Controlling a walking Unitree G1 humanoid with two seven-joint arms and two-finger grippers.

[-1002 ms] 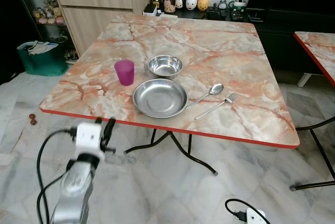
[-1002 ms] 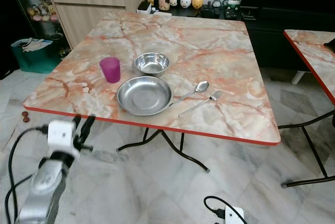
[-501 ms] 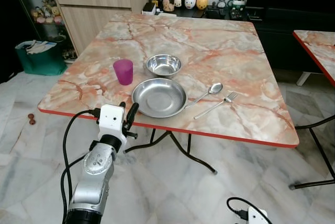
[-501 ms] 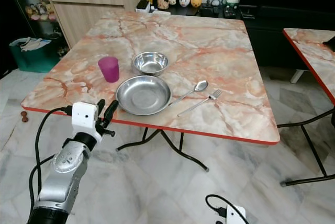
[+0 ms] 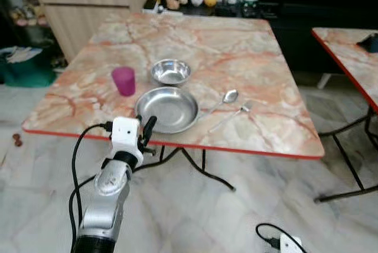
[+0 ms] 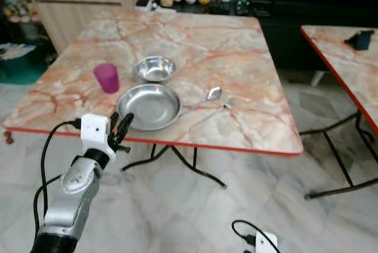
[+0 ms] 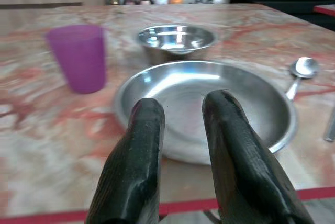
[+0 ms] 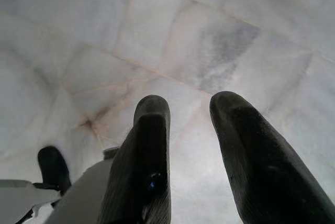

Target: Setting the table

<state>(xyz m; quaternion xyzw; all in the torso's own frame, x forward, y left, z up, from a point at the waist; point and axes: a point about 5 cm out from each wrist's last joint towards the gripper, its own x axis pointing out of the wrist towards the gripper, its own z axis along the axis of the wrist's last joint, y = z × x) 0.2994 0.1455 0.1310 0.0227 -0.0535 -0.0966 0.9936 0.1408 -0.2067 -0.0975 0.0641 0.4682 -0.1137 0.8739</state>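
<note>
We find the steel plate point(image 5: 166, 109) lying near the front edge of the marble table point(image 5: 254, 58), empty and flat. Behind the plate stands a small steel bowl point(image 5: 170, 71); beside the bowl, toward the table's left edge, a purple cup point(image 5: 124, 80). A spoon point(image 5: 225, 99) and fork point(image 5: 234, 115) lie just to the plate's right. We judge the plate light, rigid and slippery, best taken by pinching its raised rim at the near side. The left gripper point(image 7: 180, 116) hovers at the table's front edge, just short of that rim, fingers spread and empty. The right gripper point(image 8: 191, 114) hangs over floor tiles, fingers apart, holding nothing.
</note>
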